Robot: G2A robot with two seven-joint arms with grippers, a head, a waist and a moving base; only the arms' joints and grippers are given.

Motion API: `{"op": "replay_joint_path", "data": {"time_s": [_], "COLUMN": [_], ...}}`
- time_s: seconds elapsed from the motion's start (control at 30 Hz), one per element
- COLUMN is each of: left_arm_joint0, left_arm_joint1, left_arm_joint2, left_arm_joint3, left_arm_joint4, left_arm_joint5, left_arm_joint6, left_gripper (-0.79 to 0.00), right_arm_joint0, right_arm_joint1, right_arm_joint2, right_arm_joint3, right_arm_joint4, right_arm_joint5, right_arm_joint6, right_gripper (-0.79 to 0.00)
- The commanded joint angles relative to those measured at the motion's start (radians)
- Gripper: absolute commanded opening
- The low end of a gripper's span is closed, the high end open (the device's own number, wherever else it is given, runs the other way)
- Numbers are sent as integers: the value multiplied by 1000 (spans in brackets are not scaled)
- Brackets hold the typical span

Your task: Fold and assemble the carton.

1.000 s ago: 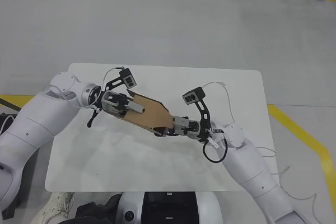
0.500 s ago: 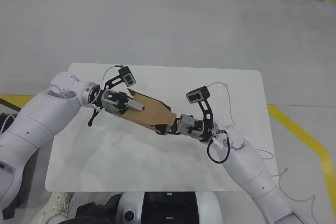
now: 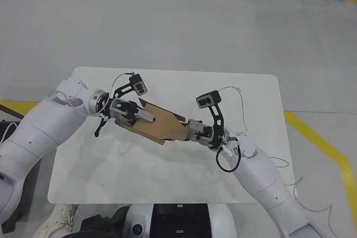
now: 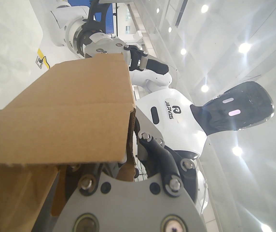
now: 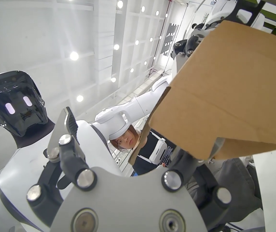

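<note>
Left gripper clenched on one end of the carton, right gripper spread open at the other end.

Seen from above, the brown carton sits slantwise over the middle of the white table, its long axis running from 10 o'clock to 4 o'clock. At the 10 o'clock end the left gripper pinches a cardboard flap. At the 4 o'clock end the right gripper's jaws stand wide apart. One finger is well clear of the cardboard, and the carton's edge lies at the opposite side, hiding the other finger. The carton's panels meet at an angle along a crease.
</note>
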Motion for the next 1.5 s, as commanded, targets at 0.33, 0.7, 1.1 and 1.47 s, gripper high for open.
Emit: {"op": "replay_joint_path", "data": {"time_s": [0.33, 0.7, 1.1, 1.47], "left_arm_joint0": [-1, 7, 2, -11], "left_arm_joint1": [7, 15, 18, 7], "left_arm_joint2": [-11, -9, -1, 5], "left_arm_joint3": [18, 9, 0, 36], "left_arm_joint4": [-28, -36, -42, -27], "left_arm_joint5": [-13, 11, 25, 9], "left_arm_joint6": [0, 0, 0, 0], "left_gripper": [-785, -785, -785, -785], "right_arm_joint0": [-37, -60, -26, -35], "right_arm_joint1": [7, 14, -2, -6], "right_arm_joint2": [52, 92, 54, 45], "right_arm_joint3": [-37, -54, -23, -55], "right_arm_joint4": [-9, 48, 131, 183], "right_arm_joint5": [-16, -36, -24, 51], "right_arm_joint6": [-15, 55, 144, 237], "right_gripper": [0, 0, 0, 0]}}
